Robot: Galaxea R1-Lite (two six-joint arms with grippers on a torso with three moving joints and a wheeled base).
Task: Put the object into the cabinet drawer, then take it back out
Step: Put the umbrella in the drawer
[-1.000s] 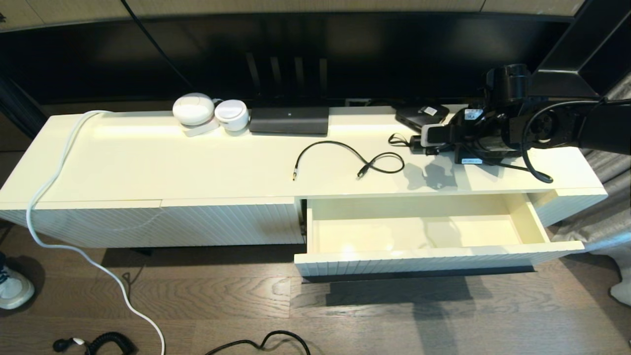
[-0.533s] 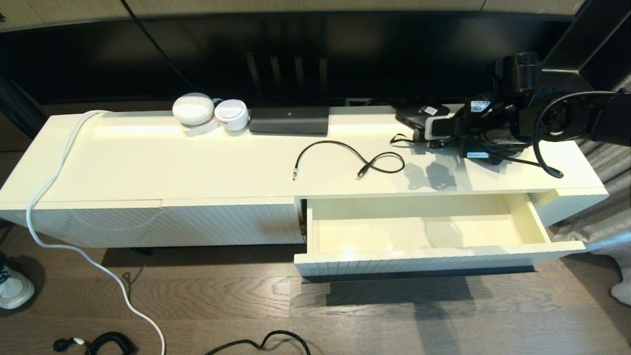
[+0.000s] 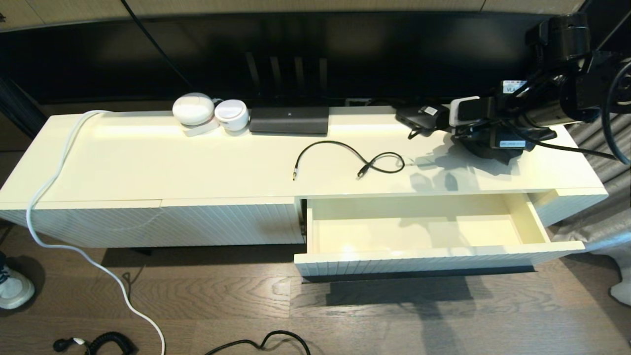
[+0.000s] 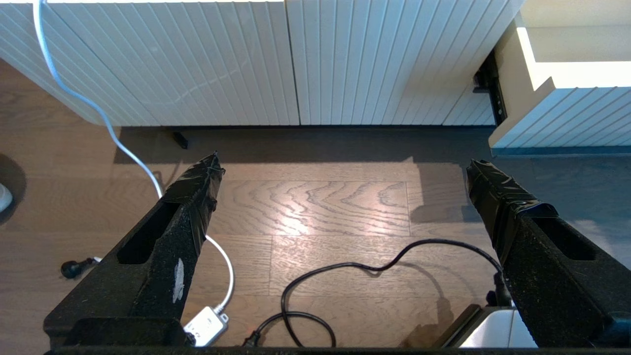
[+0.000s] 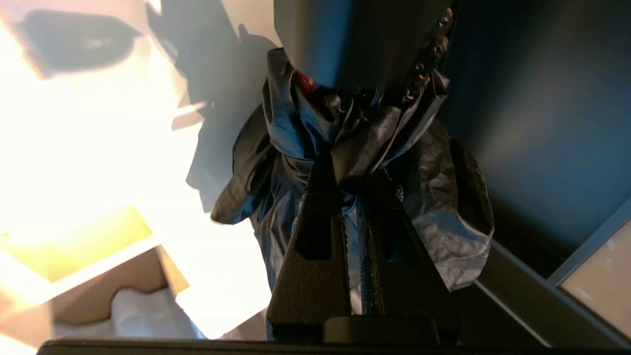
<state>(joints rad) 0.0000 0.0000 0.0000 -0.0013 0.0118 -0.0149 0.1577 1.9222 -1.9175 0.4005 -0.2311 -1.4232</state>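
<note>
Your right tool (image 5: 352,197) is pinched on a crumpled dark bag-like object (image 5: 365,143), held above the right back part of the cabinet top (image 3: 197,162); the arm hides most of it in the head view. The cabinet drawer (image 3: 419,256) stands open below. Your left tool (image 4: 340,170) hangs spread over the floor (image 4: 315,207).

Right end effector (image 5: 352,197) clamped, raised at right; left end effector (image 4: 340,172) spread, low.
</note>
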